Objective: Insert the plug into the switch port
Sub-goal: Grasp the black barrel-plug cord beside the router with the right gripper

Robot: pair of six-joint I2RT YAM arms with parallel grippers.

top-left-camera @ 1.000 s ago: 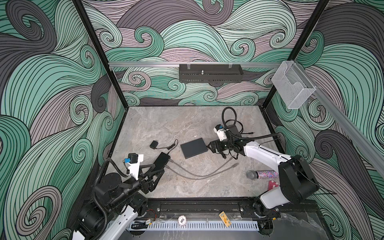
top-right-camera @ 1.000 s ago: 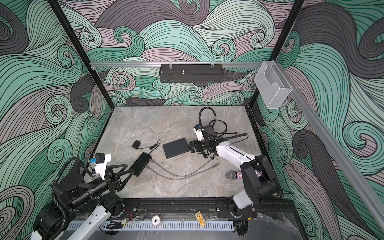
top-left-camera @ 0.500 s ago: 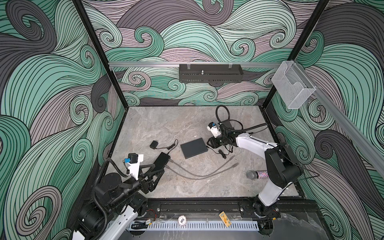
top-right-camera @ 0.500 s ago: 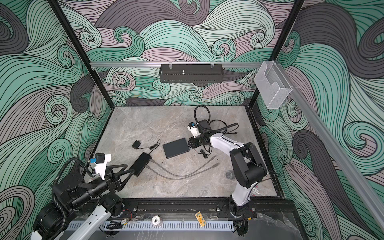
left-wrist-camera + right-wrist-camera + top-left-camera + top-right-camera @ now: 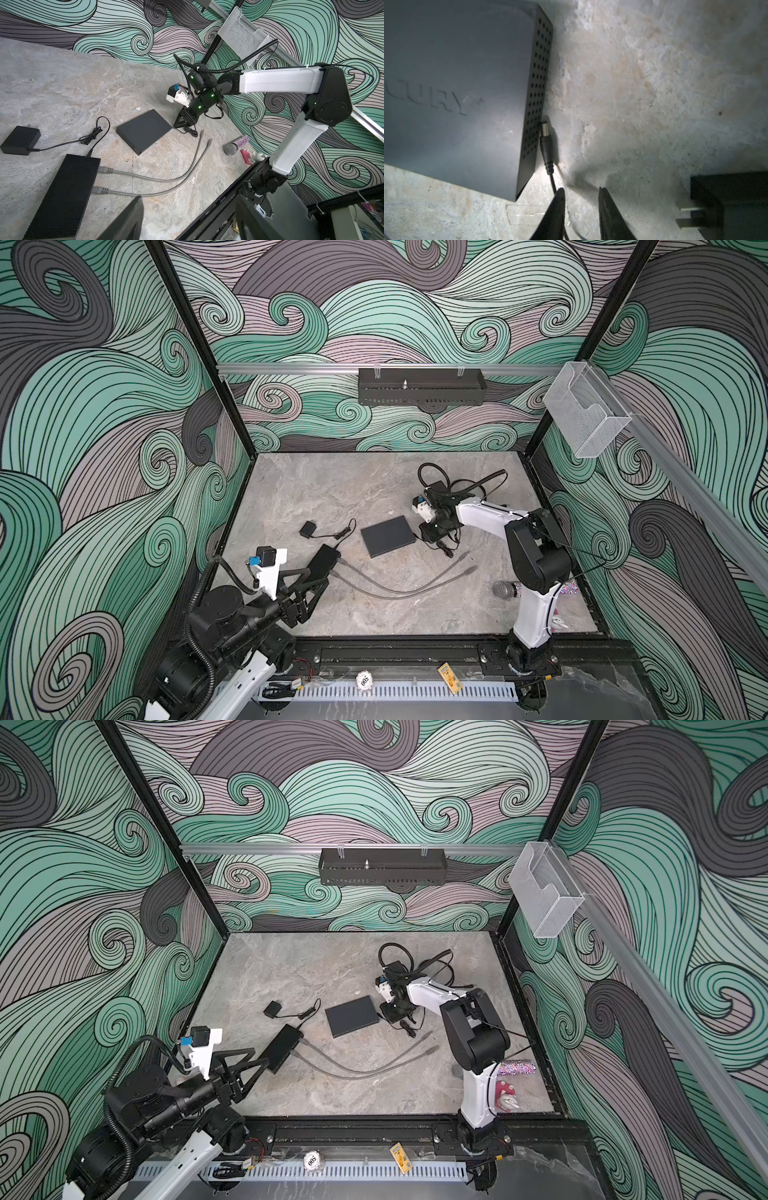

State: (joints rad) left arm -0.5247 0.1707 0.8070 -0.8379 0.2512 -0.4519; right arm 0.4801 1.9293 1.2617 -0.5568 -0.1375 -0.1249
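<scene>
The plug (image 5: 545, 135) lies on the worktop (image 5: 654, 83) just beside the perforated side of the switch (image 5: 456, 83), its long axis along that wall and its tip pointing away from the right end effector (image 5: 581, 191). That end effector, narrow and empty, sits just behind the plug, by the cord (image 5: 552, 182). The left end effector (image 5: 189, 199), wide and empty, is well apart.

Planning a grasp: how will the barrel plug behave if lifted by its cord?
Probably floppy: the thin cord curls in loops on the table. The barrel plug looks small and light, and, being round, may roll.
</scene>
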